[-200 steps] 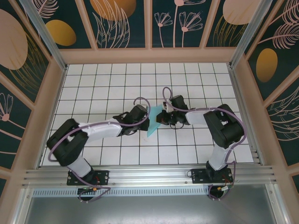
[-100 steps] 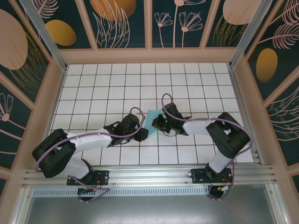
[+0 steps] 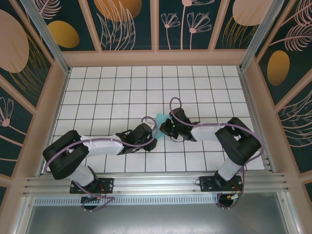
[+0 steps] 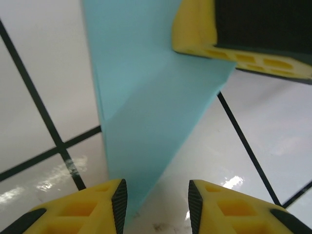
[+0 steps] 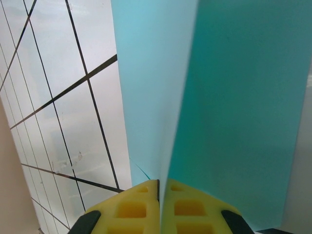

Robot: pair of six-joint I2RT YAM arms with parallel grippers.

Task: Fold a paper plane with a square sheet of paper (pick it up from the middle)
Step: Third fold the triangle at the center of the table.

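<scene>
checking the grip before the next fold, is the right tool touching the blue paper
Touching. The right wrist view shows the right tool shut on the sheet of paper, which rises out of its closed grip.

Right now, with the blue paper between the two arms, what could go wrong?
The right tool pinches the thin paper by one edge; it might slip or tear. The left tool is open, the paper's corner barely inside the gap; closing there might miss or crumple it.
</scene>
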